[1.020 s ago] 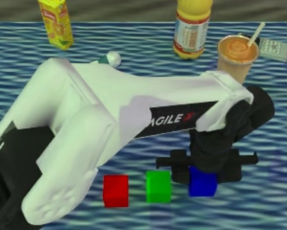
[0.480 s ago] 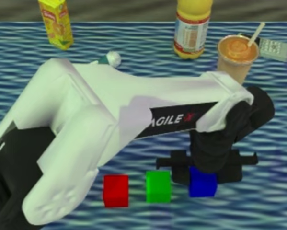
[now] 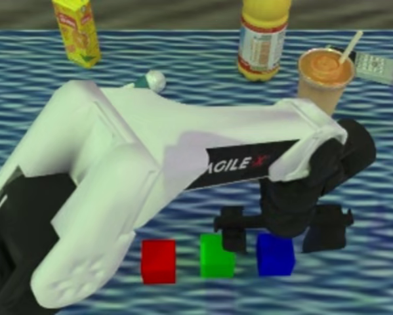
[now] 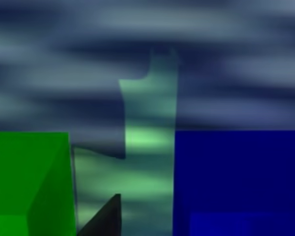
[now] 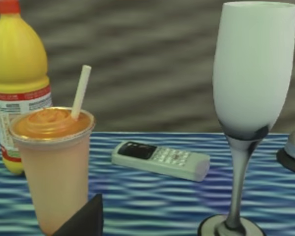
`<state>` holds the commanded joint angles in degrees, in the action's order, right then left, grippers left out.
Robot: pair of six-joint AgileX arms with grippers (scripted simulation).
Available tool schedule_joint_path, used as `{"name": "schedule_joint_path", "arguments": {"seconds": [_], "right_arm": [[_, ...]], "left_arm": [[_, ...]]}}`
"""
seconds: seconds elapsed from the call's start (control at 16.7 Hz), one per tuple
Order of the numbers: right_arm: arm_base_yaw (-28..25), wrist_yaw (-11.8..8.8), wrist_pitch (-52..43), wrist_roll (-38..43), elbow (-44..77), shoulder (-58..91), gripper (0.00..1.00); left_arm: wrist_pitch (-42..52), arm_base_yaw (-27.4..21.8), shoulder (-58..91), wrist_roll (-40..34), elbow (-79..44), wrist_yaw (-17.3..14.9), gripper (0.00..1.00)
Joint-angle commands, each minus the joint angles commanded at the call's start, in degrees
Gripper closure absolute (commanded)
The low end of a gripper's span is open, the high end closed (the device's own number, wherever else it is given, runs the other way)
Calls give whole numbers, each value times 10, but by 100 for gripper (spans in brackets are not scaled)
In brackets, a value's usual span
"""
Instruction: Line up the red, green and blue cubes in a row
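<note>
**Three cubes in a row, fingers spread off the blue one**

I'm looking down on my left gripper [image 3: 277, 230], hanging right over the small deep blue cube [image 3: 275, 254], and its two dark fingers [image 3: 232, 230] are splayed wide, one on each side of that cube with a gap showing. Released, I'd say: nothing pinched between them.

Taking the blue cube as my marker: the small bright green cube [image 3: 216, 256] sits just beside it toward the table's left, and the small bright red cube [image 3: 159, 261] is one more step out on that same side. All three rest flat on the rippled blue tabletop [image 3: 367, 275], apart from one another with roughly even spacing, fronts about level. The left wrist view agrees, green cube and blue cube side by side with a strip of table between.

My read: the lining-up looks done. What's left is only to lift the left arm clear without nudging the blue cube.

The right arm is parked well off past the blue cube on the table's right; its wrist view faces a plastic cup of orange drink with a straw [image 5: 53, 162], and I cannot tell how its fingers stand.
</note>
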<state>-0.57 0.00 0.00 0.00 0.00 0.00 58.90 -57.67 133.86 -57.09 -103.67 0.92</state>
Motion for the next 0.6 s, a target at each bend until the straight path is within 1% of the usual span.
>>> {"name": "schedule_joint_path", "arguments": {"seconds": [0.42, 0.6], "right_arm": [[0, 0, 0, 0, 0, 0, 0], [0, 0, 0, 0, 0, 0, 0]], "left_arm": [[2, 1, -1, 0, -2, 0, 0], [41, 4, -9, -3, -34, 1, 0]]}}
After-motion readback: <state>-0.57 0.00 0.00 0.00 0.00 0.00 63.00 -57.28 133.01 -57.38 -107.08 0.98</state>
